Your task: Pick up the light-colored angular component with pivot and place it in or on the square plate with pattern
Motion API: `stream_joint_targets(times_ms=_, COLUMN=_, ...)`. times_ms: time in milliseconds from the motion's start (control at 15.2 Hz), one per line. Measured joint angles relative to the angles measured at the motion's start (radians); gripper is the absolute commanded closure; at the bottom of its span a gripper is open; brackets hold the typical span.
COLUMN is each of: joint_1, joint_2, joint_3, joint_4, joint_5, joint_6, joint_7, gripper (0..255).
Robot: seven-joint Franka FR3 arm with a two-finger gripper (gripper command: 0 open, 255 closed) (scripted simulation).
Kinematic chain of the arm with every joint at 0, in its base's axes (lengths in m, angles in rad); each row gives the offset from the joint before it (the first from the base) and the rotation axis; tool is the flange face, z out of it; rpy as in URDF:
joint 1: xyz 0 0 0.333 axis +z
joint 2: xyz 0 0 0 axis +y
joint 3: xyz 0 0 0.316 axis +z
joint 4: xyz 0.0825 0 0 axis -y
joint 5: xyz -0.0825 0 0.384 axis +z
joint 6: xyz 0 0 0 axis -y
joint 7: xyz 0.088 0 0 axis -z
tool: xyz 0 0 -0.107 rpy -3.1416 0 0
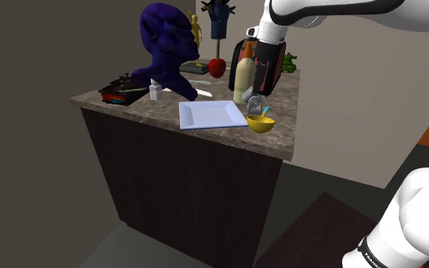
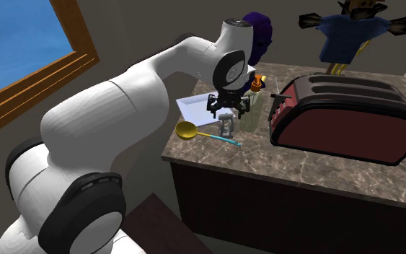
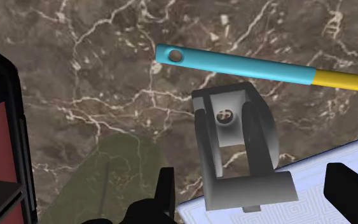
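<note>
In the middle of the second exterior view the grey bracket is boxed in: red toaster at right, tall bottle just behind, spoon in front. Open room lies over the flat plate, left.

The brown marbled countertop carried a pale square plate near its edge facing the shoulder camera. Just beside the plate's corner stood a grey angular component, next to a yellow ladle with a blue handle. A dark blue bust, a cream bottle and a red-and-black toaster stood farther back.
</note>
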Motion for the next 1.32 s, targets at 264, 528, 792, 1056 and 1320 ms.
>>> stream_joint_targets(times_ms=264, joint_1=0.002, joint_2=-0.001, joint_3=0.002, joint_4=-0.052, joint_5=0.001, joint_6=0.051, joint_7=0.000, gripper=0)
stream_joint_targets(times_ms=528, joint_1=0.001, joint_2=-0.001, joint_3=0.002, joint_4=-0.063, joint_5=0.001, joint_6=0.062, joint_7=-0.002, gripper=0)
stream_joint_targets(times_ms=792, joint_1=0.002, joint_2=-0.001, joint_3=0.002, joint_4=-0.063, joint_5=0.001, joint_6=0.063, joint_7=-0.002, gripper=255)
stream_joint_targets(times_ms=1056, joint_1=0.002, joint_2=-0.002, joint_3=0.002, joint_4=-0.063, joint_5=0.001, joint_6=0.063, joint_7=-0.002, gripper=255)
stream_joint_targets(times_ms=1320, joint_1=0.002, joint_2=-0.003, joint_3=0.003, joint_4=-0.065, joint_5=0.001, joint_6=0.064, joint_7=-0.001, gripper=255)
